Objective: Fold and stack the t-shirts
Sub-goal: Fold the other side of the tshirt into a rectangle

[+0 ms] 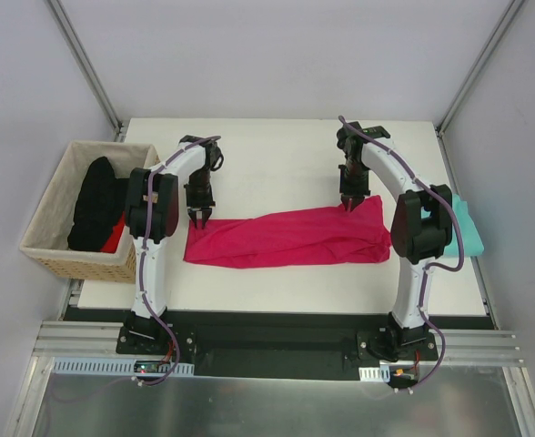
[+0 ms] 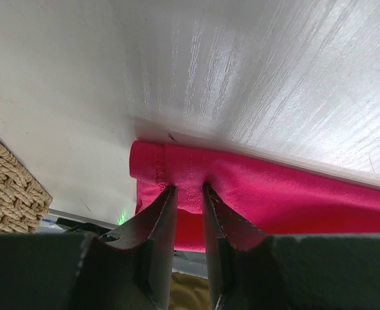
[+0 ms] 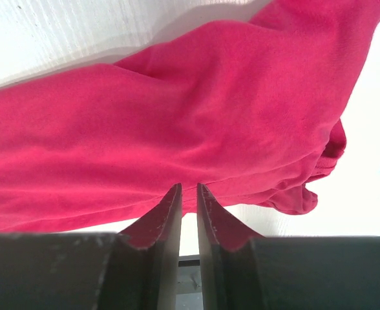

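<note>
From the near side, the crimson t-shirt (image 1: 286,238) lies across the middle of the frame as one long folded band. It looks light and limp and likely to sag, so it is best held by a hem or corner. At its far edge the left gripper (image 1: 199,216) is slightly open at the left corner and the right gripper (image 1: 351,206) hovers empty near the right end. One teal t-shirt (image 1: 470,235) sits at the table (image 1: 277,164) edge, frame right. One wicker basket (image 1: 76,264) at frame left holds dark cloth (image 1: 93,205).
</note>
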You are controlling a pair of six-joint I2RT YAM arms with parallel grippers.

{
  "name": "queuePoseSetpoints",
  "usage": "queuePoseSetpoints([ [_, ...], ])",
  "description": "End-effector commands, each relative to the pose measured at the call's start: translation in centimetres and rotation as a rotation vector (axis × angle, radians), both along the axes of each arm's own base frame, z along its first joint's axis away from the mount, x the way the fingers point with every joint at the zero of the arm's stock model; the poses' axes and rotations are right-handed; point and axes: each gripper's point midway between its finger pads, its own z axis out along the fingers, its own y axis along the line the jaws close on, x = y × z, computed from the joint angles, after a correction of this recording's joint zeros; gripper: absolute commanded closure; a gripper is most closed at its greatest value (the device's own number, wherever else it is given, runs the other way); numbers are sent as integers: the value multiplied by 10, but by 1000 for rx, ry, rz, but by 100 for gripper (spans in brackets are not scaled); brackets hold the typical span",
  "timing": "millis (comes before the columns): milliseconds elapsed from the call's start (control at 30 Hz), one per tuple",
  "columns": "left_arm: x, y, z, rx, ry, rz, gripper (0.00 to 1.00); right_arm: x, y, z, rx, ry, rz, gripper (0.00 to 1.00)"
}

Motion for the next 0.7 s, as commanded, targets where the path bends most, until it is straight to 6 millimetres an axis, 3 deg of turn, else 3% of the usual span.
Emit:
queuePoseSetpoints([
  [0,-5,8,9,13,6,-10,78,0,-1,10,6,-3,-7,82],
  [667,1,23,21,18,-26,34,78,6,7,8,39,-7,-22,82],
])
